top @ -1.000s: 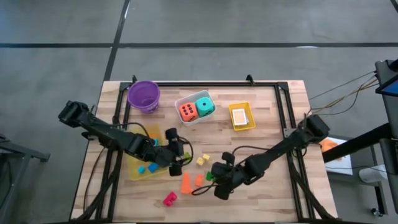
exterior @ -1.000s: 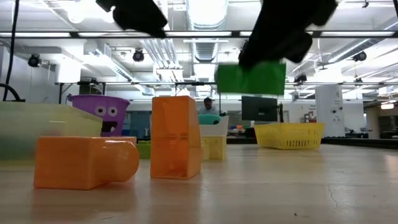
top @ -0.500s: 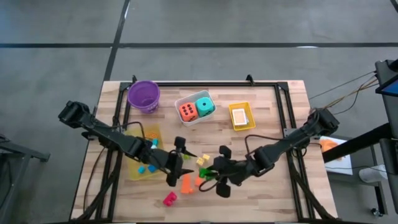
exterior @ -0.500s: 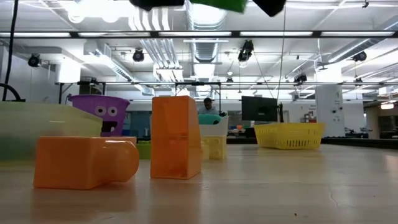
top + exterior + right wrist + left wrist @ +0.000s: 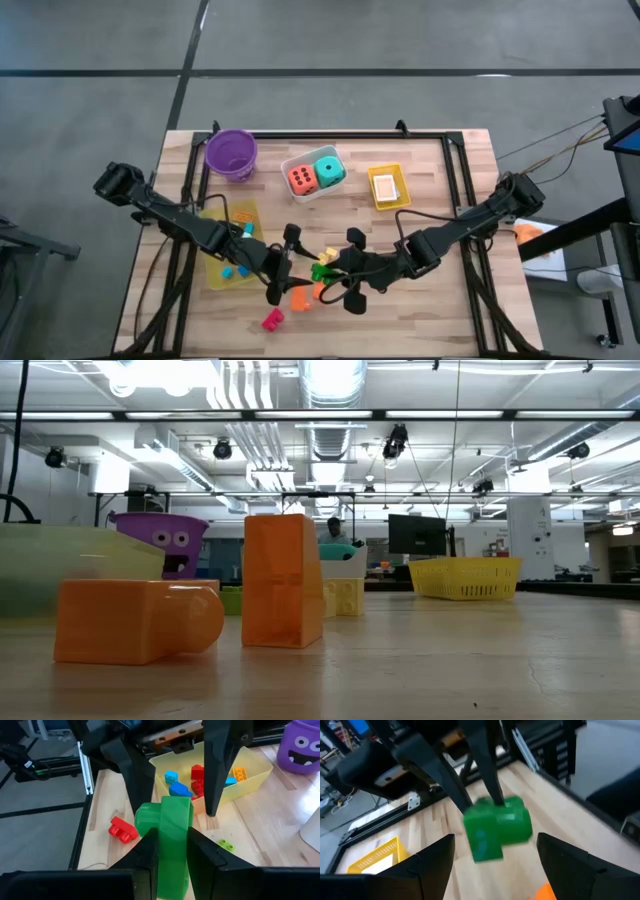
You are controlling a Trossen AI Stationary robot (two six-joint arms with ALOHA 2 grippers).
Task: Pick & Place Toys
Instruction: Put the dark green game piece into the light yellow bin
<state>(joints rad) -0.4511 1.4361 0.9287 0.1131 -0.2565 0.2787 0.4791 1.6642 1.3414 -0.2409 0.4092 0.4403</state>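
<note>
One green block (image 5: 167,827), light, stiff and smooth-sided by its look, hangs above the counter (image 5: 430,190) pinched narrowly in the right claw (image 5: 172,847), its free end between the wide-spread fingers of the left claw (image 5: 495,852), the likeliest hold.

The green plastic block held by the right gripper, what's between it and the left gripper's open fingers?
Nothing. In the left wrist view the green plastic block hangs beyond the left gripper, with only wooden table and part of an orange block showing behind the gap.
</note>
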